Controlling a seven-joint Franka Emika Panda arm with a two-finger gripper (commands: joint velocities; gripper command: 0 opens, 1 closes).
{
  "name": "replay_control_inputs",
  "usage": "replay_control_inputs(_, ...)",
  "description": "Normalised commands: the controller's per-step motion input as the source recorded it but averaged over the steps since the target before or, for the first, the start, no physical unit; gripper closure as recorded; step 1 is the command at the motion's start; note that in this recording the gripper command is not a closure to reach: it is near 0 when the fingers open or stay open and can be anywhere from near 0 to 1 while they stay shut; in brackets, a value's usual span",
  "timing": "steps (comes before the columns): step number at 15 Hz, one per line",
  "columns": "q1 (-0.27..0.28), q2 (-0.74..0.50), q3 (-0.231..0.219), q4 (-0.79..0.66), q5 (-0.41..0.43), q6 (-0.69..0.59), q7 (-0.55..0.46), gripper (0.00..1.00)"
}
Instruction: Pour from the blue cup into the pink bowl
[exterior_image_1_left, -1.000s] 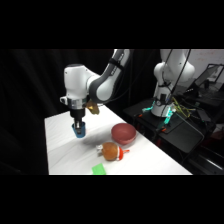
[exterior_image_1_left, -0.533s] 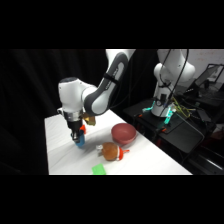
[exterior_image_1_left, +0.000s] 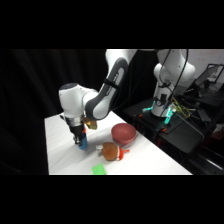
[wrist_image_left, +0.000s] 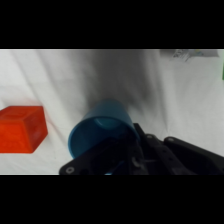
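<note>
Apparently, the blue cup (wrist_image_left: 102, 131) is being held in the gripper over the white surface (exterior_image_1_left: 145, 155) left of the pink bowl (exterior_image_1_left: 124, 133), the tool (exterior_image_1_left: 80, 142) being closed on it.

Over the white tabletop (exterior_image_1_left: 65, 150), the small blue plastic cup (exterior_image_1_left: 82, 145) is held in the gripper left of the round orange-brown toy (exterior_image_1_left: 110, 150); the dusky pink round bowl (exterior_image_1_left: 124, 133) sits behind-right.

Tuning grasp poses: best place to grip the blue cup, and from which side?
Grip the blue cup across its round wall just under the rim, coming down from above. It is already held tilted in the gripper, mouth open; the red cube sits apart from it.
</note>
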Motion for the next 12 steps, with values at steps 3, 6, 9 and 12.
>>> replay_control_inputs(3,0.083,-0.16,-0.093,-0.02,-0.108,-0.11,0.1,0.0)
replay_control_inputs(6,0.07,-0.36,-0.117,-0.2,-0.132,-0.03,0.1,0.0)
replay_control_inputs(9,0.031,-0.33,-0.097,-0.24,-0.14,0.0,0.09,0.0)
replay_control_inputs(12,0.047,-0.26,-0.082,-0.2,-0.183,-0.01,0.12,0.0)
